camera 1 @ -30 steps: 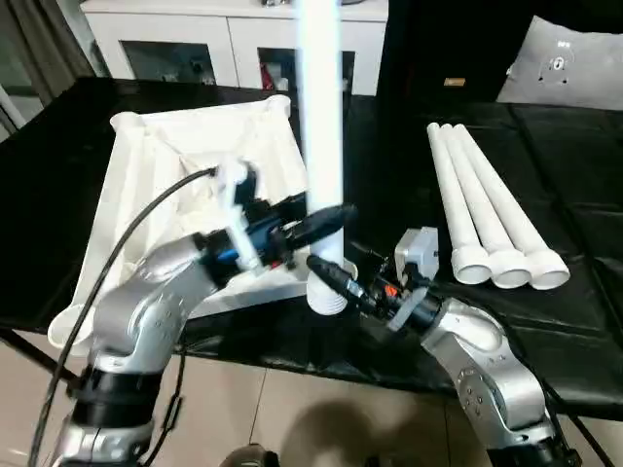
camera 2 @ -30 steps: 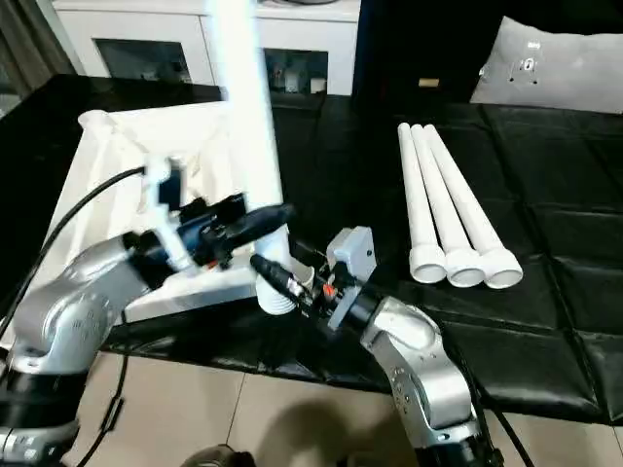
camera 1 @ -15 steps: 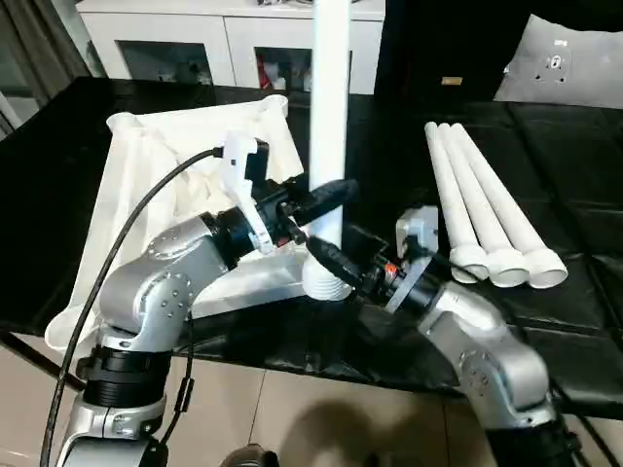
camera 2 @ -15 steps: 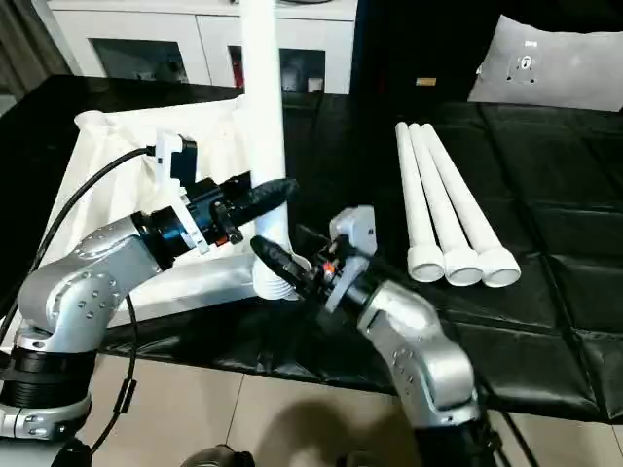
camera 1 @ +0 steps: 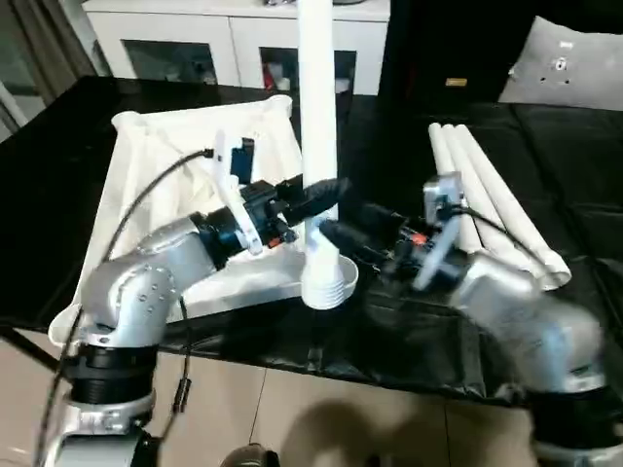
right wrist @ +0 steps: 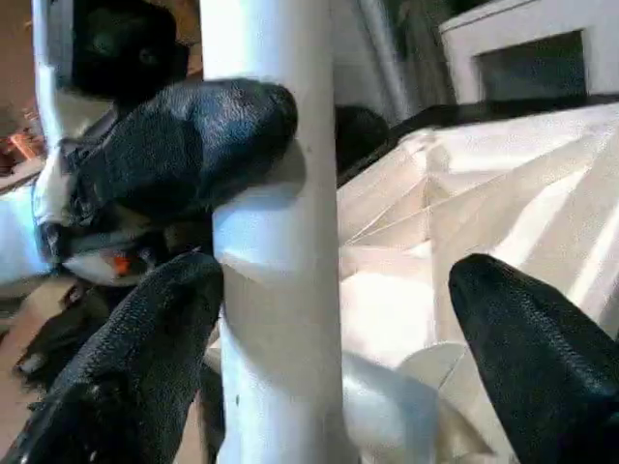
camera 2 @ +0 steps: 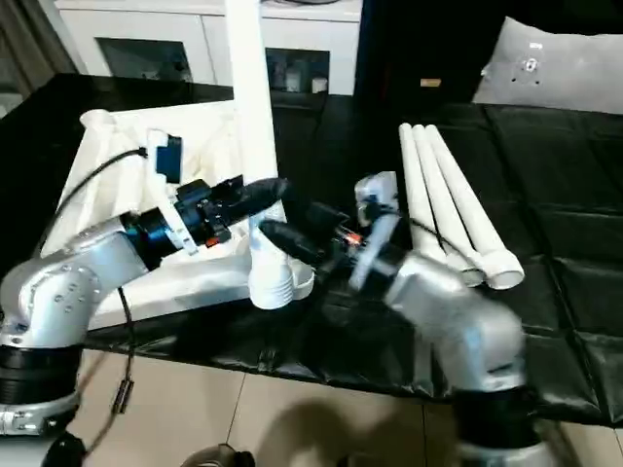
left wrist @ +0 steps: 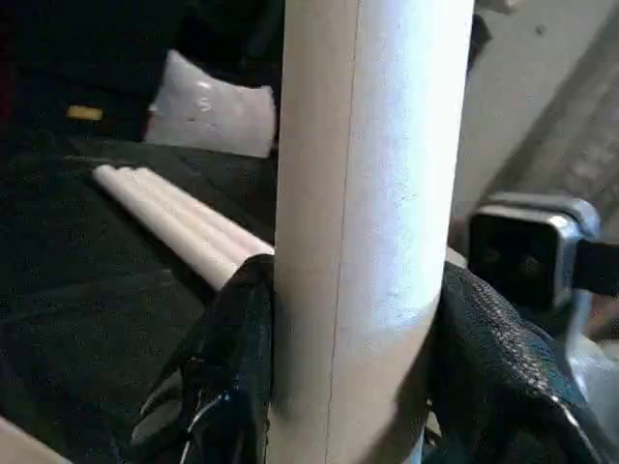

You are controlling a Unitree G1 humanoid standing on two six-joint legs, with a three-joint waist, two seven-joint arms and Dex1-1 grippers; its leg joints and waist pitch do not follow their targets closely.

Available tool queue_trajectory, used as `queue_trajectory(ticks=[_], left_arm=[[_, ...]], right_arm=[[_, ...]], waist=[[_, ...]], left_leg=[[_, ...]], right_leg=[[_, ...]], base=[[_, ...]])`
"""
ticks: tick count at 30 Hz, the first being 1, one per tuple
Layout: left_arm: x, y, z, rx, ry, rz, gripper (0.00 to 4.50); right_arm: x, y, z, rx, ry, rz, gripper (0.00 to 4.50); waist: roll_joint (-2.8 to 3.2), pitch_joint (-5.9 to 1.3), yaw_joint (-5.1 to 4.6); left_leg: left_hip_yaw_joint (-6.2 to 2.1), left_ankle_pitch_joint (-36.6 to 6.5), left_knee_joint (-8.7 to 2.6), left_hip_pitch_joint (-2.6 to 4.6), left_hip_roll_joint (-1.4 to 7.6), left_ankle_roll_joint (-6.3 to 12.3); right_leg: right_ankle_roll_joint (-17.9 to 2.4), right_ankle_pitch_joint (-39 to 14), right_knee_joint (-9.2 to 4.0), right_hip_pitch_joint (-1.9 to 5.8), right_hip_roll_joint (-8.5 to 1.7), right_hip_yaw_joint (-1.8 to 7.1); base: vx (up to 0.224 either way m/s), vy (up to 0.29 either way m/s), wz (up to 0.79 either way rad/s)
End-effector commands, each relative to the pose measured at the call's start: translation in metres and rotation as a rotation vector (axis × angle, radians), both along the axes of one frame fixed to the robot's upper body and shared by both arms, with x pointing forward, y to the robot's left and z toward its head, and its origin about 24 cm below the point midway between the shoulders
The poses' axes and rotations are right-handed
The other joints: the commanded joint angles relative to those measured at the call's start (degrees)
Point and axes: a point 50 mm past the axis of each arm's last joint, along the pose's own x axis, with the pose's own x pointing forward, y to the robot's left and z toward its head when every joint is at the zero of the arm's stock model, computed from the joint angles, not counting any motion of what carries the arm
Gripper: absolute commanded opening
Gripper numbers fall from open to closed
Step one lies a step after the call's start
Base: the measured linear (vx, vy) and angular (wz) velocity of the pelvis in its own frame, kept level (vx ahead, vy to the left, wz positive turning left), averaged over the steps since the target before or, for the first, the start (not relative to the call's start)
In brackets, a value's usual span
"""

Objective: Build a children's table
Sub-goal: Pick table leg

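The white table top (camera 1: 165, 165) lies upside down on the black table, ribbed underside up. One white leg (camera 1: 315, 117) stands upright, its flared lower end (camera 1: 328, 286) at the top's near right corner. My left gripper (camera 1: 319, 195) is shut on this leg at mid height; its black fingers (left wrist: 237, 367) press both sides of the tube. Just below, my right gripper (camera 1: 329, 238) is open around the leg: one finger (right wrist: 145, 358) lies against it and the other finger (right wrist: 542, 358) stands well apart. Three more legs (camera 1: 487, 204) lie side by side to the right.
A white cabinet with glass doors (camera 1: 195, 49) stands behind the black table (camera 1: 574, 331). A white pillow-like pad (camera 1: 574, 58) rests at the back right. The table's near edge drops to a tiled floor (camera 1: 321, 418).
My right arm has swung up and to the right, its gripper staying beside the leg's lower part. The upright leg leans slightly more to the left. The left gripper keeps its hold.
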Motion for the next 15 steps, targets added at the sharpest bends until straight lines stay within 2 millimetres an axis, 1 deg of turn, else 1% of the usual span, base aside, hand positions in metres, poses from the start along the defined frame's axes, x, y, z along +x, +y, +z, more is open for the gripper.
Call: queue_trajectory(ticks=[1,3,4,6,9,11,12,15], left_arm=[[-0.005,-0.007,0.014,0.000,-0.091,-0.082,1.87],[-0.006,-0.010,0.016,0.014,-0.110,-0.122,1.87],[-0.007,-0.012,0.017,0.020,-0.121,-0.141,1.87],[-0.007,-0.014,0.019,0.031,-0.130,-0.167,1.87],[-0.008,-0.021,0.022,0.052,-0.163,-0.222,1.87],[-0.009,-0.024,0.022,0.068,-0.178,-0.254,1.87],[-0.009,-0.026,0.023,0.074,-0.188,-0.272,1.87],[-0.009,-0.028,0.023,0.080,-0.197,-0.282,1.87]], right_arm=[[-0.002,0.000,0.003,-0.025,-0.001,0.107,4.06],[-0.001,-0.002,0.003,-0.056,-0.003,0.135,4.06],[-0.001,-0.002,0.003,-0.069,-0.008,0.149,4.06],[0.000,-0.003,0.003,-0.092,-0.013,0.172,4.06],[0.003,-0.003,0.005,-0.108,-0.015,0.215,4.06],[0.003,-0.002,0.006,-0.111,-0.011,0.243,4.06],[0.004,-0.002,0.006,-0.125,-0.009,0.264,4.06],[0.004,-0.001,0.005,-0.134,-0.004,0.286,4.11]], waist=[[-0.68,-4.92,0.41],[-0.63,-4.91,0.65],[-0.78,-4.90,0.80],[-0.83,-4.90,0.95],[-1.04,-4.80,0.90],[-1.03,-4.77,0.99],[-1.16,-4.82,0.98],[-1.14,-4.93,0.99]], left_leg=[[-1.07,-3.98,-4.39,1.12,3.82,2.93],[-0.96,-3.86,-4.26,1.14,3.83,3.04],[-0.97,-4.02,-4.27,1.14,3.84,3.07],[-0.92,-4.14,-4.22,1.17,3.81,2.86],[-0.95,-4.64,-4.23,1.13,3.80,2.73],[-0.97,-5.19,-4.25,1.17,3.84,2.59],[-0.95,-4.86,-4.23,1.13,3.87,2.64],[-0.93,-3.67,-4.09,1.07,3.85,3.11]], right_leg=[[-13.54,-5.34,-3.73,3.41,-3.78,2.34],[-13.91,-5.43,-3.71,3.29,-3.88,2.39],[-13.80,-6.38,-3.75,3.25,-3.88,2.38],[-13.83,-6.98,-3.73,3.26,-3.92,2.42],[-13.96,-8.01,-3.82,3.24,-3.87,2.36],[-13.59,-9.33,-3.92,3.22,-3.89,2.39],[-13.61,-9.02,-3.86,3.25,-3.92,2.39],[-14.01,-7.17,-3.67,3.29,-3.90,2.36]], base=[[0.000,0.000,0.00],[0.000,0.000,0.00],[0.000,0.000,0.00],[0.000,0.000,0.00],[0.000,0.000,0.00],[0.000,0.000,0.00],[0.000,0.000,0.00],[0.000,0.000,0.00]])
